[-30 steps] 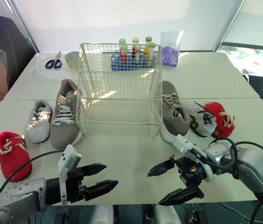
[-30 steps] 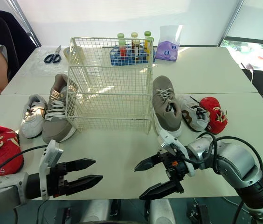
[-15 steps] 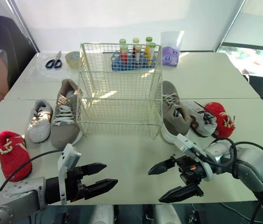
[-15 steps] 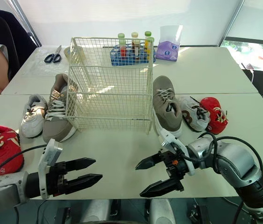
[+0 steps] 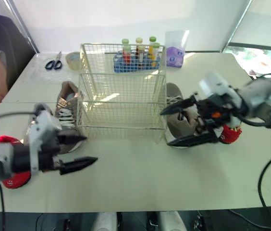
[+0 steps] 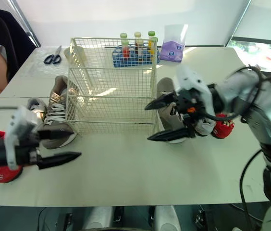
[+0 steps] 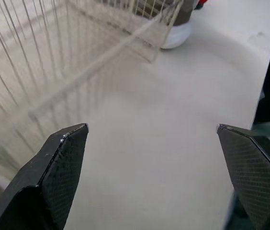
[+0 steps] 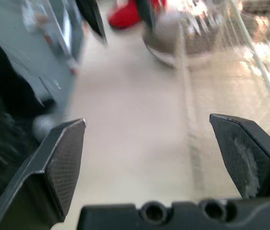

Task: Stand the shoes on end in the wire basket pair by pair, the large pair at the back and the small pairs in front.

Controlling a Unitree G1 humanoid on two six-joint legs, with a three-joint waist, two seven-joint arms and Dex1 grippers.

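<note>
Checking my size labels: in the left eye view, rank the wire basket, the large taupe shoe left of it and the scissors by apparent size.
1. wire basket
2. large taupe shoe
3. scissors, though they lie farthest from the camera, which shrinks them.

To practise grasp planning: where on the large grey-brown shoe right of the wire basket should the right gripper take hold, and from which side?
Probably the heel collar of the large grey-brown shoe, from above on the near side: it lies sole-down, heel toward the robot, opening up, with the wire basket close alongside.
</note>
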